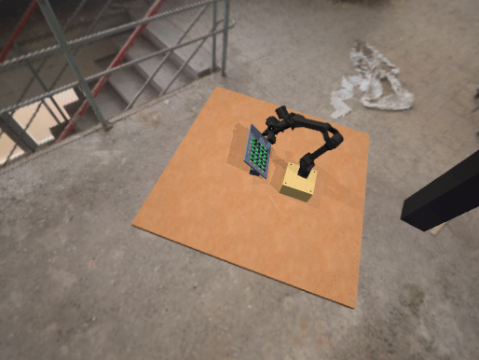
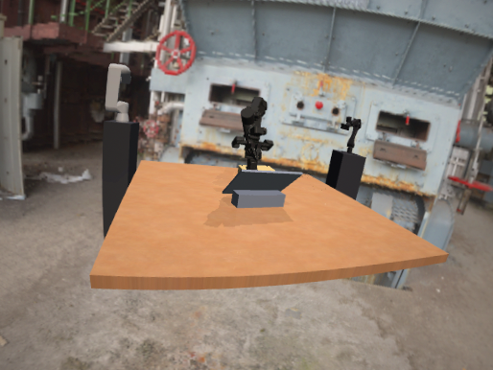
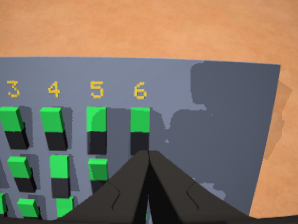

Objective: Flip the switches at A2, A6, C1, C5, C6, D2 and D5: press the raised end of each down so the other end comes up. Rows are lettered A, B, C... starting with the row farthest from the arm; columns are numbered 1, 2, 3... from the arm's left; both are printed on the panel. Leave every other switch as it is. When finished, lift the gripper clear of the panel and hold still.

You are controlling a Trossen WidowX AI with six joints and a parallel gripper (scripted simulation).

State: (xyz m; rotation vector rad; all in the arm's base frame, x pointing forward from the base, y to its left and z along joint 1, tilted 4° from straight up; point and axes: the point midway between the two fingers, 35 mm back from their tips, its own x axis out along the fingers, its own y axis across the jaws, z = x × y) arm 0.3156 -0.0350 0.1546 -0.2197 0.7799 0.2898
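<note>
Our arm (image 1: pixel 314 123) (image 2: pixel 253 126): black all over, slim links with chunky joints.
Our gripper (image 1: pixel 269 135) (image 3: pixel 148 159): two matching dark fingers, broad below, tapering to narrow, blunt tips.
Our finger faces: smooth, a thin curved outline marking each.
Our cables: too small to tell.

panel (image 1: pixel 249 159) (image 2: pixel 261 182) (image 3: pixel 150 75) — on table (image 1: pixel 224 205) (image 2: pixel 269 240) (image 3: pixel 150 30) | arm base block (image 1: pixel 295 192) (image 2: pixel 242 168) — beside panel, on table

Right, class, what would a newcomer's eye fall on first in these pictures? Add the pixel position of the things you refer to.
Probably the black arm (image 1: pixel 318 125) (image 2: pixel 253 129), bent above a yellow block on the broad orange board (image 1: pixel 224 233) (image 2: pixel 240 249). Next, the tilted panel (image 1: pixel 251 160) (image 2: pixel 261 182) (image 3: pixel 170 80) in front of it, with rows of green-and-black switches under yellow numbers. Behind, in the exterior view, a red handwheel (image 2: pixel 176 33) stands out at the upper left.
</note>
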